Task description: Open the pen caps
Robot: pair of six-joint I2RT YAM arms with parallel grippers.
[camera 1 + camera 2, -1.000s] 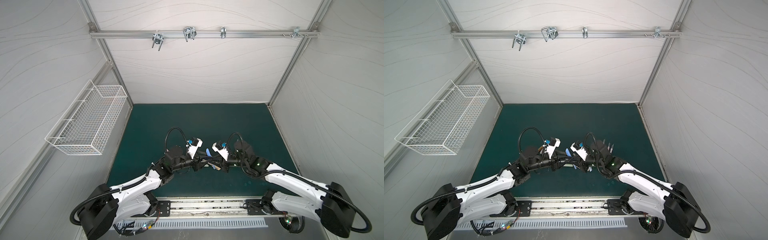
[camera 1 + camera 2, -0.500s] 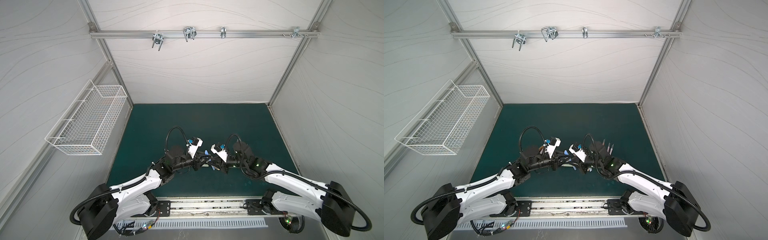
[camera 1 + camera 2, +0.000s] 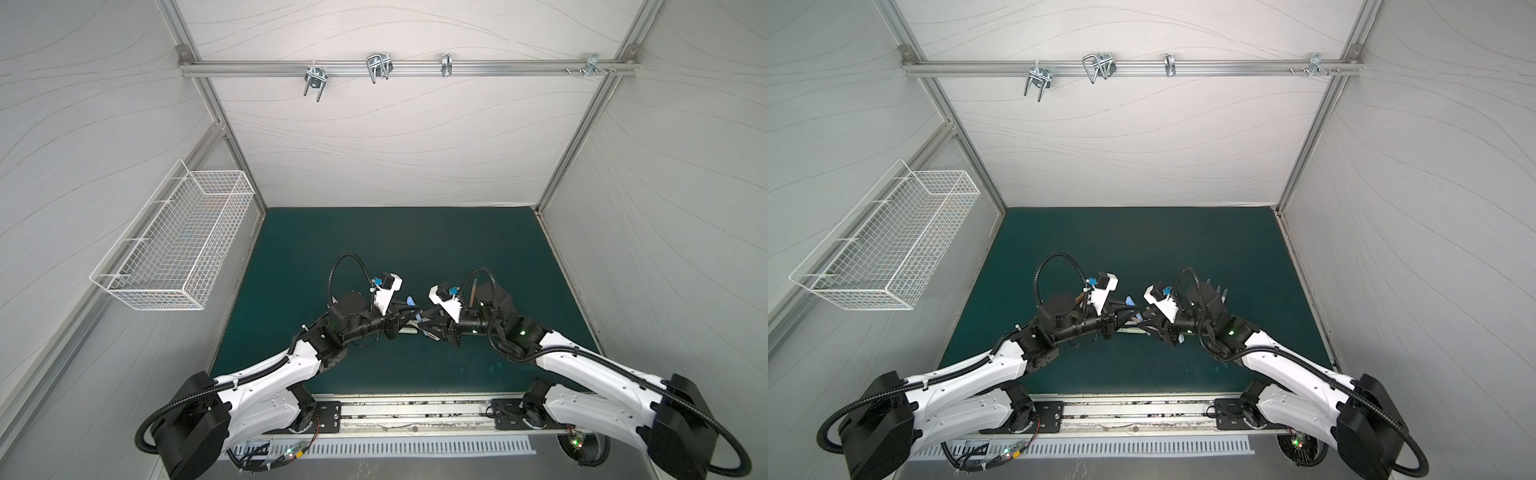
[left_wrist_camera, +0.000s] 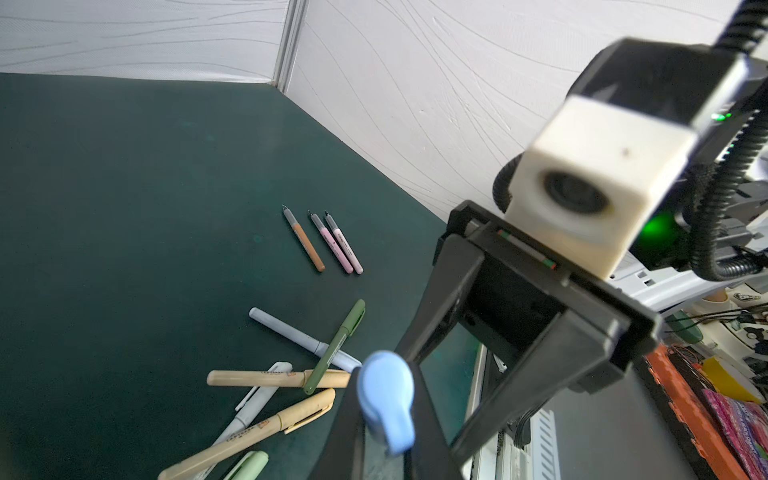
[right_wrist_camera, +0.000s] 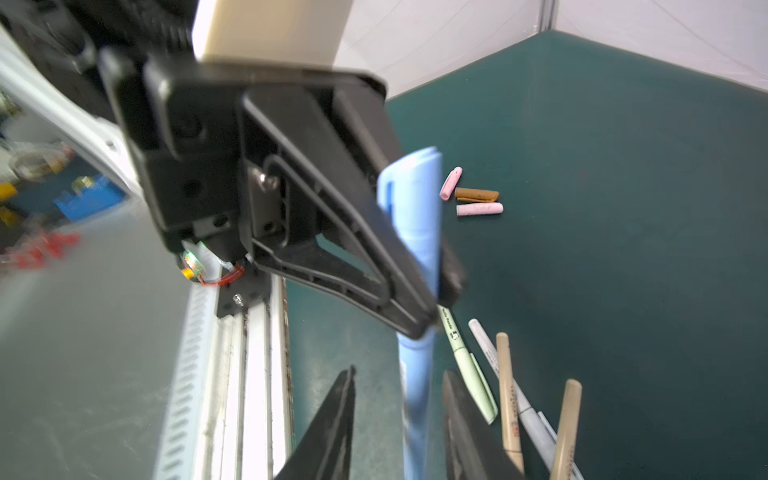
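Top views both showed the left gripper and right gripper meeting nose to nose low over the green mat, with the blue pen between them. Compared with a second before, the roles had swapped: the left had clamped down and the right had let go. Left wrist view: the left gripper was clenched on the blue pen, whose rounded clip end faced the lens. The right gripper stood spread about it without pinching. Three uncapped pens lay side by side farther off, and a heap of capped pens lay nearer. Right wrist view: the left gripper held the blue pen by its cap, near the cap's lower edge. The pen's lower length ran between the right gripper's parted fingers, with gaps on both sides. Three loose caps lay beyond. Judgement: this was a regrasp, not a pull. The cap appeared still seated, and the right would need to close again before any separation.
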